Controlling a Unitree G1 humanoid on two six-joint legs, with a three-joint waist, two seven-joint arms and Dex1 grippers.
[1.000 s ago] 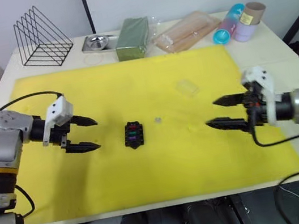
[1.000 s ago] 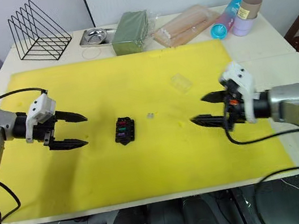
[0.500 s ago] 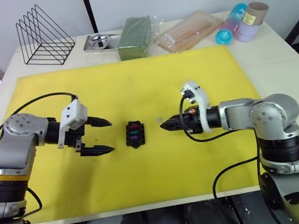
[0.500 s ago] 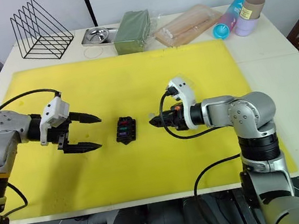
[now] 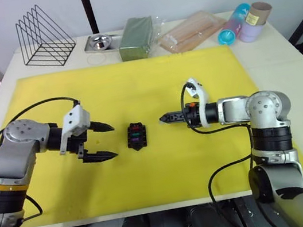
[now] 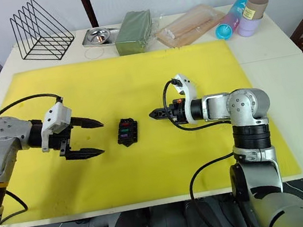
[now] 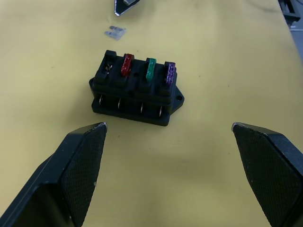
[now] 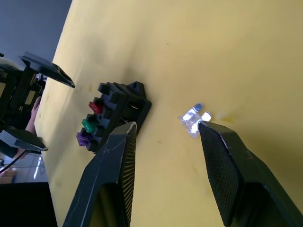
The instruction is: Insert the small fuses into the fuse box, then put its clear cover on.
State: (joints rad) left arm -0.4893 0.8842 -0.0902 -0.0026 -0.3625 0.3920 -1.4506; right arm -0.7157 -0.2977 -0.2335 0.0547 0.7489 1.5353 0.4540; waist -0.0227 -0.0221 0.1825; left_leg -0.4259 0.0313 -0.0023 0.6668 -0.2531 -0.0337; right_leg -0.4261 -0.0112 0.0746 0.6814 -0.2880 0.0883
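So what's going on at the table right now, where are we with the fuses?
The fuse box sits on the yellow mat with the red fuse, green fuse and purple fuse already seated; one end slot is empty. The clear fuse lies loose on the mat beside the box. The right gripper is open just short of it, not yet gripping. The left gripper hovers open on the box's other side, holding nothing.

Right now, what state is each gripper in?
Left gripper: open, holding nothing.
Right gripper: open, its fingers just short of the pale clear blade fuse without gripping it.
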